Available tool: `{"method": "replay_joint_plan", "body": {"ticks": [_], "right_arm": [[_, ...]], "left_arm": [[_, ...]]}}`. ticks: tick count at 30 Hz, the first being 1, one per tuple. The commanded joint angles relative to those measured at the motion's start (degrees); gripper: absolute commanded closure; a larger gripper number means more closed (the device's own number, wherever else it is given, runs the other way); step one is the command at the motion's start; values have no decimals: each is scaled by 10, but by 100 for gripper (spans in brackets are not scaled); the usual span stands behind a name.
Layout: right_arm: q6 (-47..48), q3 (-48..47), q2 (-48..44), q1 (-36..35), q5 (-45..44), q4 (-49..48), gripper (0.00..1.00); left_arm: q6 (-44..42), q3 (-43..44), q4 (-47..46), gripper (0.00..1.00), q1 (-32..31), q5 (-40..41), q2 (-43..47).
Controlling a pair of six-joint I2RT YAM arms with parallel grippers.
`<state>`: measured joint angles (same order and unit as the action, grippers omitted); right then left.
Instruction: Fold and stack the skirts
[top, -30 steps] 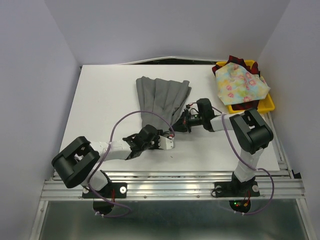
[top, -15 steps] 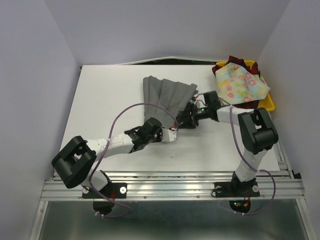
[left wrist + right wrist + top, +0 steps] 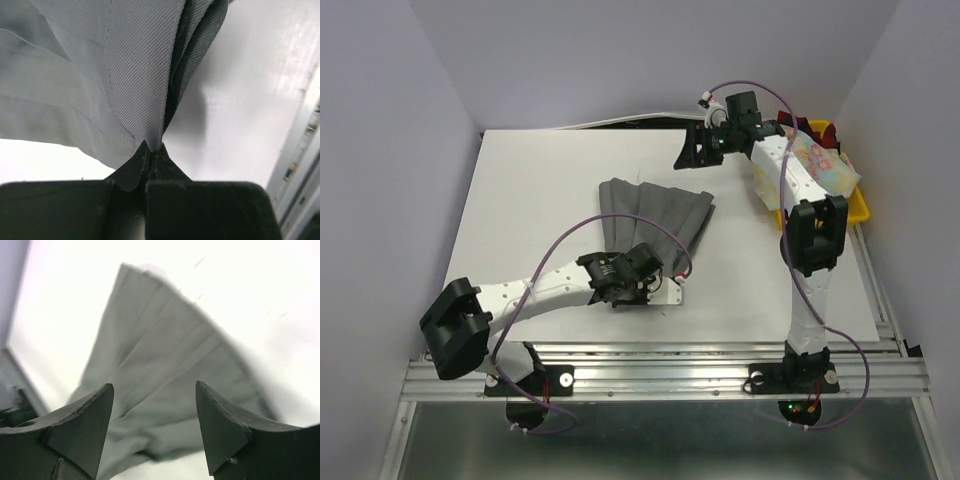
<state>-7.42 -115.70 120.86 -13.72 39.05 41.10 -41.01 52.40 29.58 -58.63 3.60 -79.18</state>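
Pinching grey skirt (image 3: 655,212) at near edge, left gripper (image 3: 152,150) clamped; right gripper (image 3: 155,390) apart, well beyond.

The left arm (image 3: 510,295) lies low and stretched out, its elbow at the near left and its forearm running rightward to a wrist bent downward. The left end effector (image 3: 663,292) is clamped tight. Its two fingers (image 3: 130,172) are pressed together, with a fold of the grey skirt (image 3: 100,75) pinched between their tips. The right arm (image 3: 808,240) stands tall above its base, with the forearm reaching up toward the far side. The right end effector (image 3: 692,150) is held high and angled left and downward. Its fingers (image 3: 85,415) are spread wide apart with nothing between them.
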Motion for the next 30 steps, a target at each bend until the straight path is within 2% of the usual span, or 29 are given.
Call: {"method": "replay_joint_plan", "body": {"ticks": [1,3,7,11,13,17,25,30], "right_arm": [[96,-95,106,-20,-77,23,27],[122,-122,134,-32,-92,12,25],[158,-75,155,-60,-109,-44,23],[188,-17,149,-84,-59,-41,32],[199,27,139,-99,-41,-37,44],[209,115,100,-125,-11,-65,57],[193,185,58,-167,34,-81,65],[165,232,32,-190,68,-110,66]], "left_arm": [[20,67,136,100,-18,-33,20],[23,98,163,100,-24,-56,15],[26,154,231,100,-27,-89,-3],[29,214,273,100,-27,-112,-19],[20,233,298,100,-27,-121,-30],[-6,296,341,100,-26,-140,-55],[-38,351,348,100,-26,-106,-76],[-58,366,334,100,3,-83,-101]]}}
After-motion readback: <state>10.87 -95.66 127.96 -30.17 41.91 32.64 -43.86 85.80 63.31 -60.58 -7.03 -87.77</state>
